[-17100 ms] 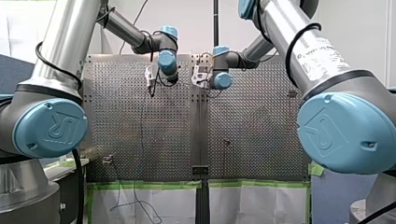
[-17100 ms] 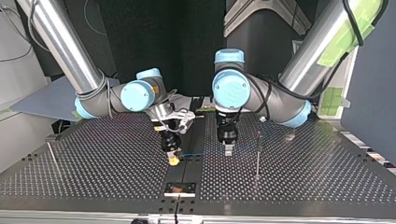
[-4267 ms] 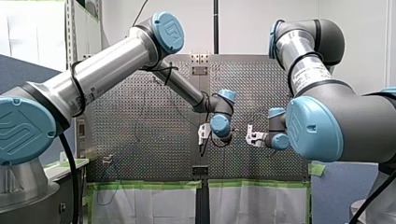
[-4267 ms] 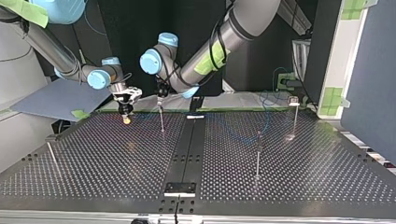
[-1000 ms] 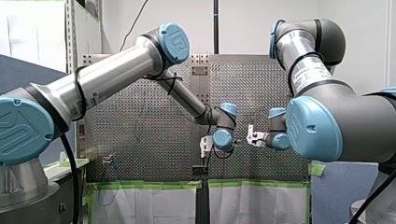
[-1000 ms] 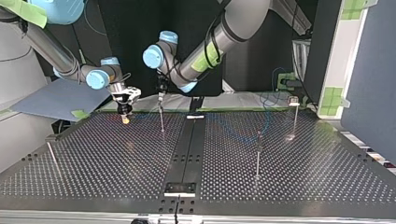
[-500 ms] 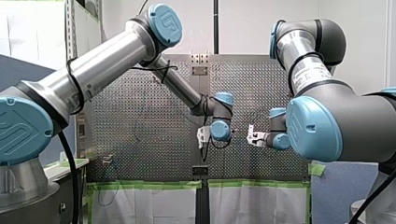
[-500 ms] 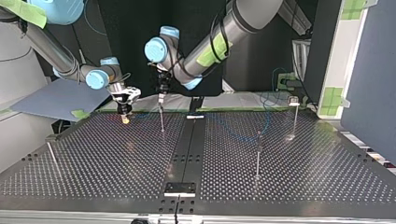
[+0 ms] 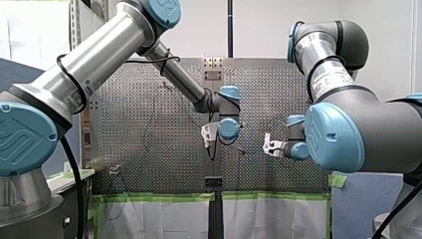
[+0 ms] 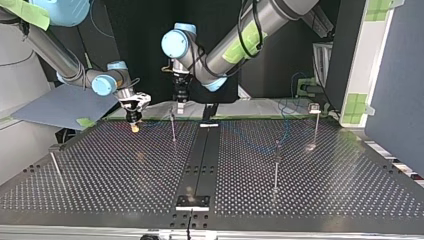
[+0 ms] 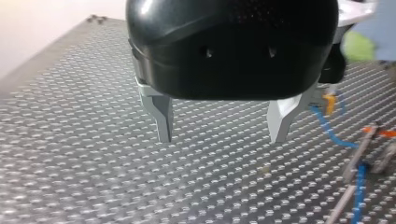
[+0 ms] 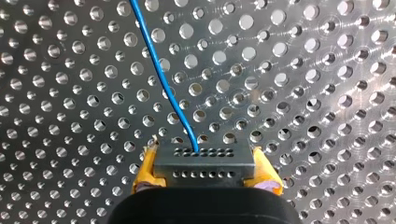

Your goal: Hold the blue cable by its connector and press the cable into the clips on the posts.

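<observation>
In the right wrist view my right gripper (image 12: 204,173) has its yellow pads (image 12: 144,171) shut on the black connector (image 12: 204,158). The blue cable (image 12: 163,79) runs out of the connector over the perforated plate. My right gripper (image 10: 134,126) hangs low at the top view's back left. My left gripper (image 11: 222,136) is open, its two metal fingers (image 11: 161,116) wide apart and bare above the plate. It hovers (image 10: 180,102) just above a thin post (image 10: 172,126). Beside it the blue cable (image 11: 332,135) passes slanted posts (image 11: 357,161).
More posts stand on the table: one (image 10: 276,165) right of the middle, one (image 10: 315,122) at the back right, one (image 10: 55,167) at the left edge. A black strip (image 10: 202,150) runs down the middle to a small bracket (image 10: 192,201).
My left arm has risen and drawn its open gripper up off the post, toward the top view's right. My right gripper has stayed still with the connector.
</observation>
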